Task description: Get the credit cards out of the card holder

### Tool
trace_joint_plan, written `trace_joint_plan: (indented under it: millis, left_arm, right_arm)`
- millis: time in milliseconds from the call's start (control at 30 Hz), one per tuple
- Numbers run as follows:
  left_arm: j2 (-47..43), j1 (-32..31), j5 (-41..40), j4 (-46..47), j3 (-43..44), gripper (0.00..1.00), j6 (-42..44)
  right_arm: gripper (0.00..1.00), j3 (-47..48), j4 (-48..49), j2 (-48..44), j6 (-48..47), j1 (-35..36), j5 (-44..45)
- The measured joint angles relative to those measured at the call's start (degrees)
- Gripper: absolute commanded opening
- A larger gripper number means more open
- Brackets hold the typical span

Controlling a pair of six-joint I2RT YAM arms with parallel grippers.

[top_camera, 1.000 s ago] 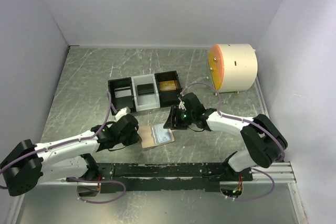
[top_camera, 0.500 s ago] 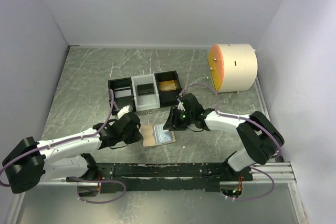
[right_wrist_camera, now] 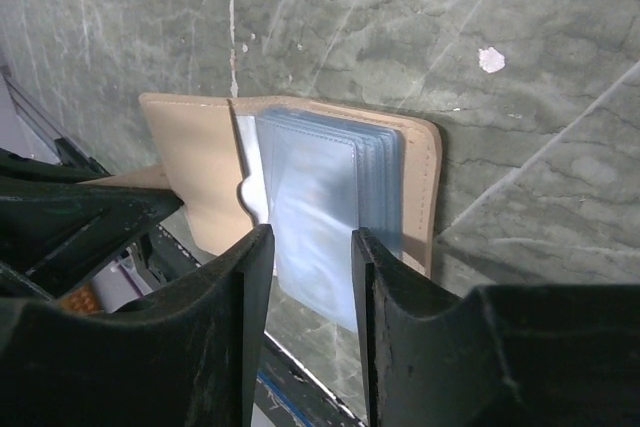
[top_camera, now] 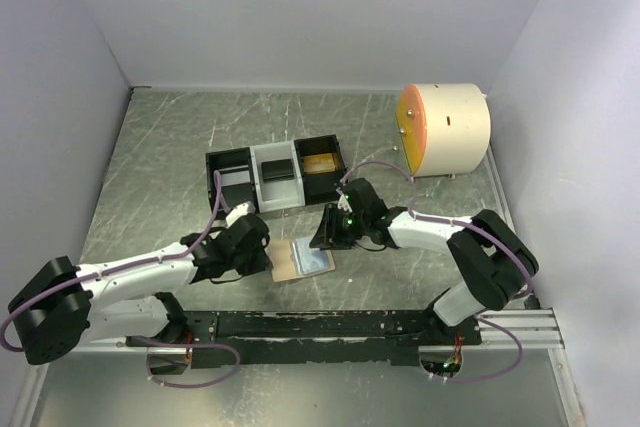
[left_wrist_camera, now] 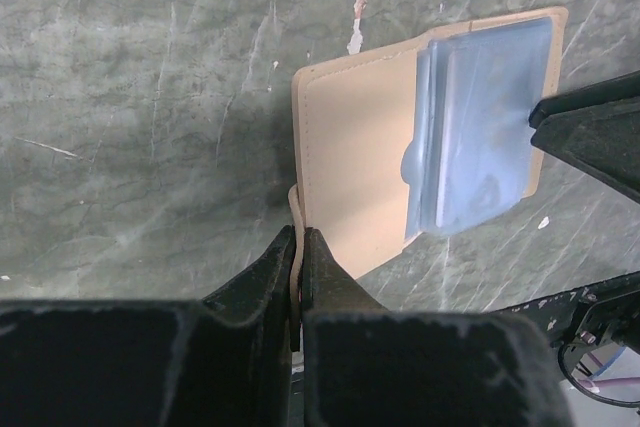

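Note:
The card holder (top_camera: 298, 259) lies open on the table, tan flap to the left and pale blue sleeves to the right. My left gripper (top_camera: 268, 257) is shut on the edge of the tan flap (left_wrist_camera: 350, 157), which is pinched between its fingertips (left_wrist_camera: 298, 239). My right gripper (top_camera: 322, 239) is open, with its jaws over the right part of the blue sleeves (right_wrist_camera: 320, 207). I cannot tell whether any cards are in the sleeves. A gold card (top_camera: 320, 162) lies in the tray's right compartment.
The three-compartment black-and-white tray (top_camera: 275, 179) stands just behind the wallet. A white drum with an orange face (top_camera: 445, 129) sits at the back right. Grey walls close in the table on three sides. The black base rail (top_camera: 320, 325) runs along the near edge.
Both grippers have shifted only slightly. The left wrist has edged a little to the right and the right gripper a little to the left toward the sleeves. The wallet stays in place.

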Motion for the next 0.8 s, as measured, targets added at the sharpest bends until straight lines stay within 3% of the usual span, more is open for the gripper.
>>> trace_joint_plan:
  millis: [400,800]
  left_arm:
    - [1.44,0.00,0.87,-0.22,0.92,0.07,0.61]
    - [1.68,0.00,1.29,-0.26,0.94,0.07,0.59]
  right_arm:
    - [0.37,-0.81,4.55,0.00,2.84,0.13,-4.02]
    - [0.40,0.94,-3.76,-2.27,0.20,0.13,3.91]
